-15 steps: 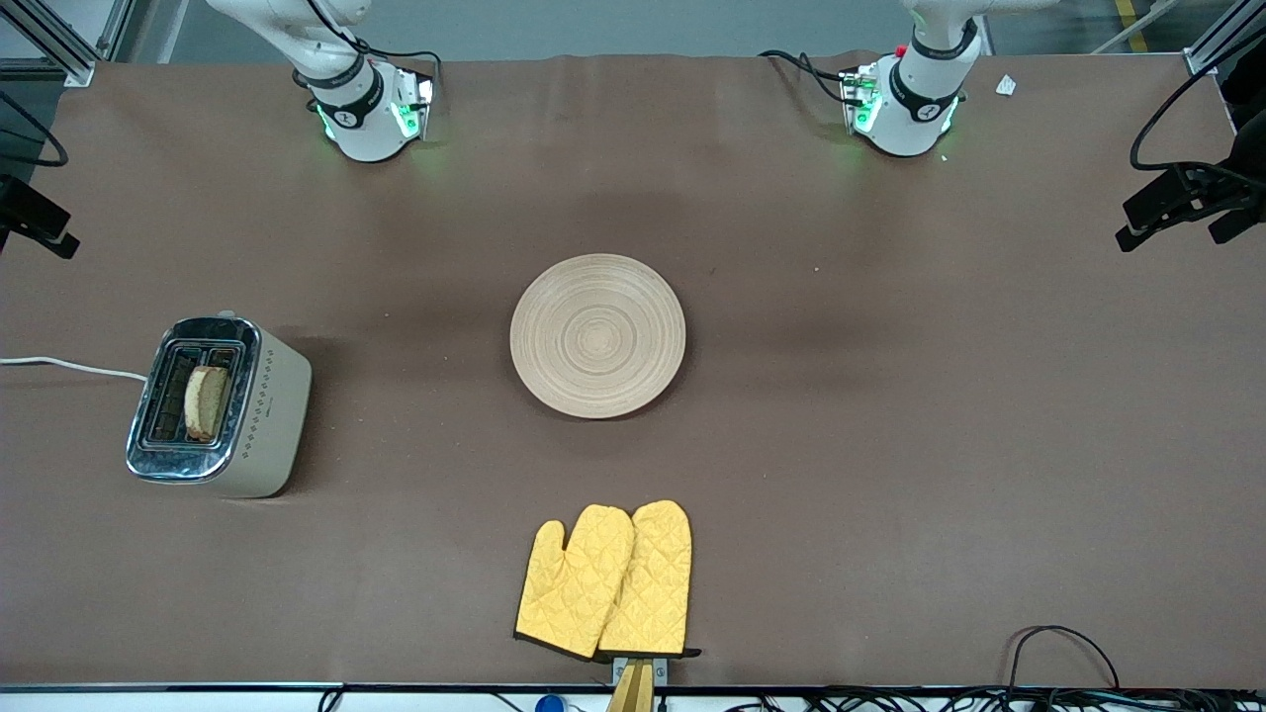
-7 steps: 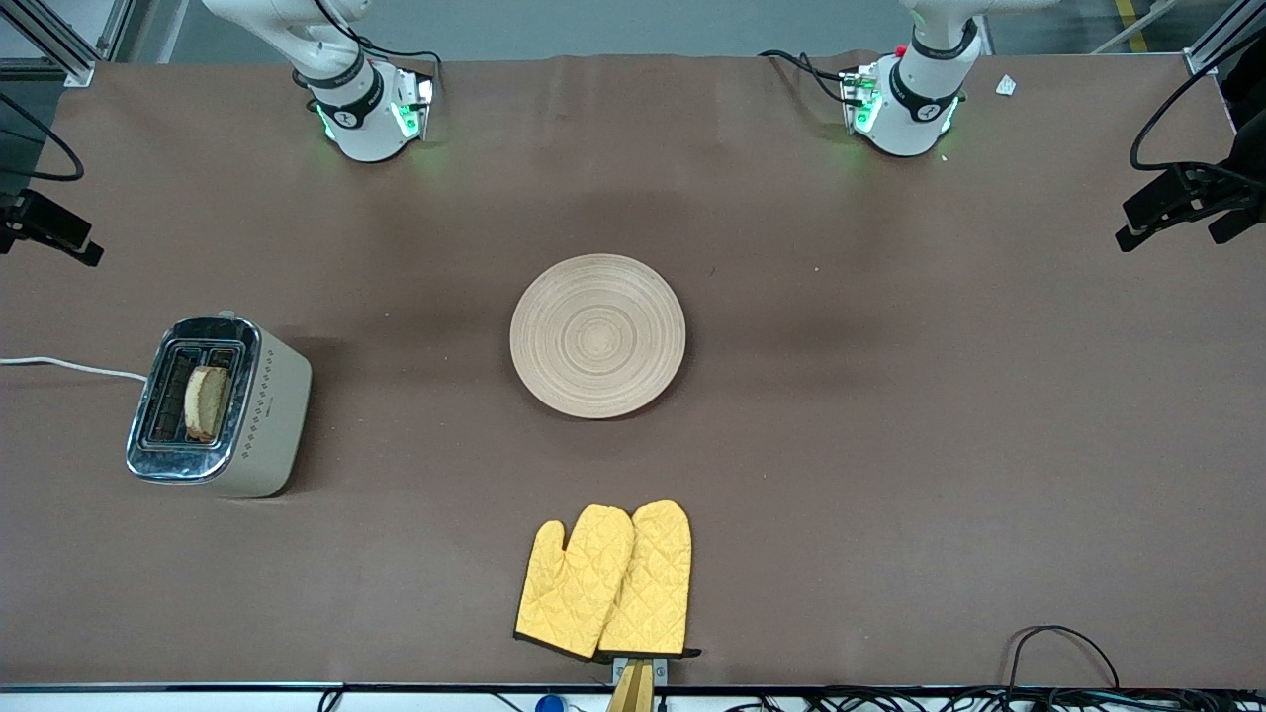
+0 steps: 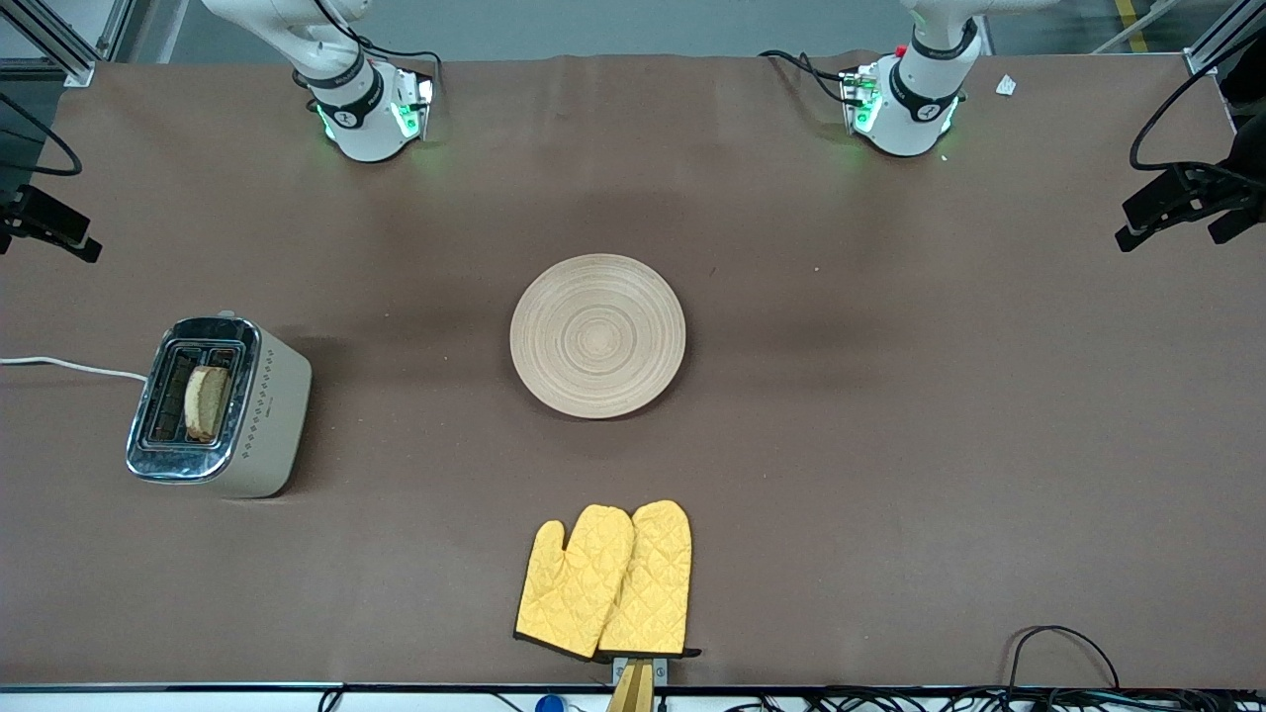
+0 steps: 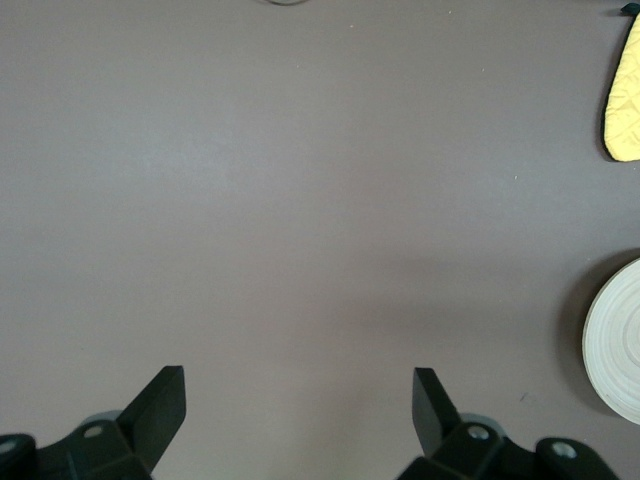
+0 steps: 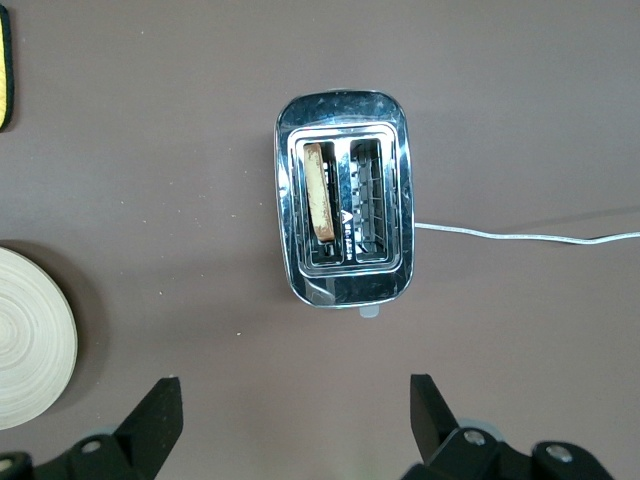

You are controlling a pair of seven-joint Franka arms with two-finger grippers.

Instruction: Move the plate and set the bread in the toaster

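Note:
The wooden plate (image 3: 597, 336) lies bare at the middle of the table; its edge also shows in the left wrist view (image 4: 620, 350) and the right wrist view (image 5: 25, 340). The beige toaster (image 3: 267, 415) stands toward the right arm's end. The bread (image 3: 206, 400) stands upright in one of its slots, the one on the plate's side. The right wrist view shows the toaster (image 5: 343, 290) and the bread (image 5: 320, 190) from high above. My right gripper (image 5: 297, 395) is open and empty, over bare table beside the toaster. My left gripper (image 4: 300, 385) is open and empty, high over bare table.
Yellow oven mitts (image 3: 605, 578) lie near the table's front edge, nearer the front camera than the plate. The toaster's white cord (image 3: 69, 366) runs off the right arm's end of the table. Black cables (image 3: 1063, 643) lie at the front edge toward the left arm's end.
The plate, bread, toaster and mitts have not moved. A dark part at the front view's edge, at the right arm's end, has shifted slightly.

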